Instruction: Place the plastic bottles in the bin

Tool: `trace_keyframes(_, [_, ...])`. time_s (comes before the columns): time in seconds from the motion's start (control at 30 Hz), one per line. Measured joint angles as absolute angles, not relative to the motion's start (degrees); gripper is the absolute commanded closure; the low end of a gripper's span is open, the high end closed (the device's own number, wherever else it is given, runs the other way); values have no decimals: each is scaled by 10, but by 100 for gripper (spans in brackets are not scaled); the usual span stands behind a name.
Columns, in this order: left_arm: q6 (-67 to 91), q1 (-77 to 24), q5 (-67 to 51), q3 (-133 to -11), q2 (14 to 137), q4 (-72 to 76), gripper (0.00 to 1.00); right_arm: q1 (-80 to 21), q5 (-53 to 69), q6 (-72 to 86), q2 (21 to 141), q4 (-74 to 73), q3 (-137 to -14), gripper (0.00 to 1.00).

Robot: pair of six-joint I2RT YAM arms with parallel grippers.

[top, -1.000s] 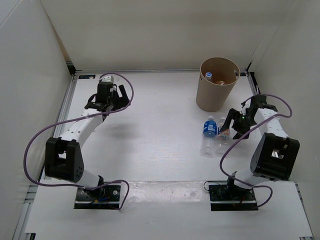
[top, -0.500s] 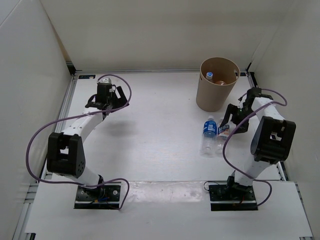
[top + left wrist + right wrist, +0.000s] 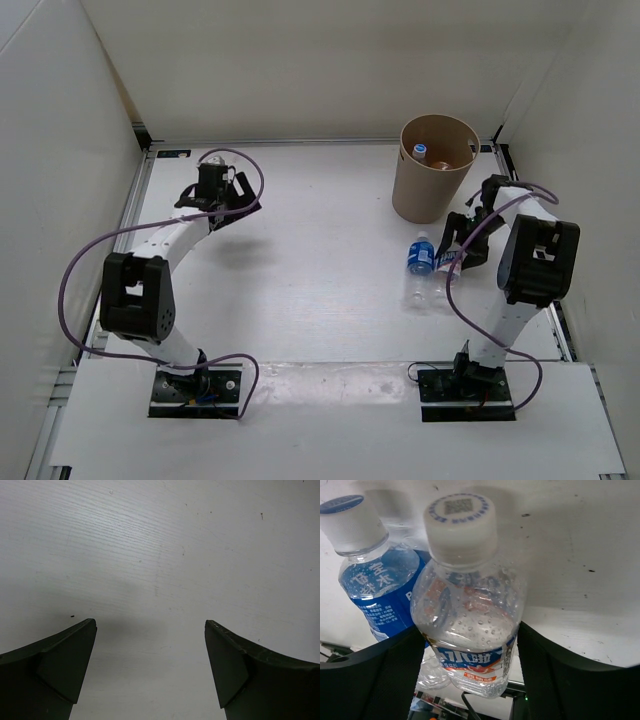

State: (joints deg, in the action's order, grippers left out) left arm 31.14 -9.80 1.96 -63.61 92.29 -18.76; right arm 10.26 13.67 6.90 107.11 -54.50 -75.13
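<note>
Bottles number four: two lie side by side on the table (image 3: 320, 260), right of centre and just near of the bin (image 3: 428, 205). Two more show inside the bin, a pale-capped bottle (image 3: 418, 151) and an orange bottle (image 3: 441, 164). One bin stands at the far right. Of the two grippers, the right gripper (image 3: 452, 252) pinches the white-orange label bottle (image 3: 470, 605), a finger against each side, with the blue label bottle (image 3: 419, 256) just beside it on the left. The left gripper (image 3: 150, 630) hangs spread wide over the table at the far left.
</note>
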Motion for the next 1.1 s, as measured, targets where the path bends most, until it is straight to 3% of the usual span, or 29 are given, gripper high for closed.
trace_keyframes(0.07, [318,-98,16,-647,930,-197,0,100,138,69,1077,-552,-758,39])
trace_keyframes(0.2, [331,-97,10,-674,952,-221,0,106,145,72,1079,-561,-767,54])
trace_keyframes(0.23, [336,-97,9,-680,957,-228,0,111,149,71,1079,-561,-767,63])
trace_keyframes(0.47, [353,-105,16,-688,962,-255,0,193,158,80,1078,-565,-773,99])
trace_keyframes(0.77, [356,-137,29,-703,962,-261,0,297,175,125,1044,-572,-921,100])
trace_keyframes(1.1, [350,-150,37,-718,962,-267,0,230,213,208,995,-517,-1078,100])
